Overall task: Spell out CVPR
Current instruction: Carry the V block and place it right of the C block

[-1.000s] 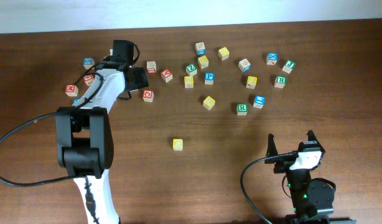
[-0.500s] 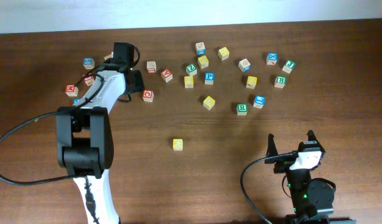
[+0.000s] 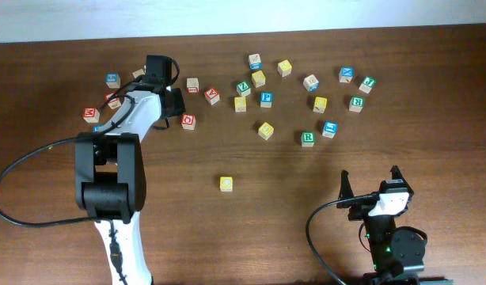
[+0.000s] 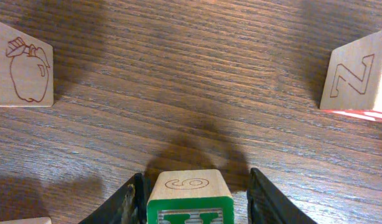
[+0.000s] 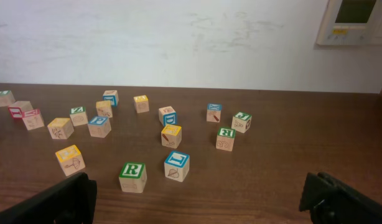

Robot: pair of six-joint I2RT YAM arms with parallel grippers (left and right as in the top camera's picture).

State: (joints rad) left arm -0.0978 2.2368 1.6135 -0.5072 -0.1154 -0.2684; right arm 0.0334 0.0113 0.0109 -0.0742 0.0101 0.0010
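Left gripper (image 4: 195, 198) straddled a green-edged cube (image 4: 190, 184), its jaws spread slightly wider than the cube, apparently positioned to pinch it. Right gripper (image 3: 370, 178) sat well apart, jaws wide and empty.

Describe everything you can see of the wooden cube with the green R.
The R cube is a small block of pale wood. Its top face carries a green R inside a green frame, and the side that shows has a dark line drawing on it. It sits flat on the dark wooden table, a little apart from the other blocks. Its nearest neighbour, a blue-framed cube, is close by but not touching. Only the table touches it.
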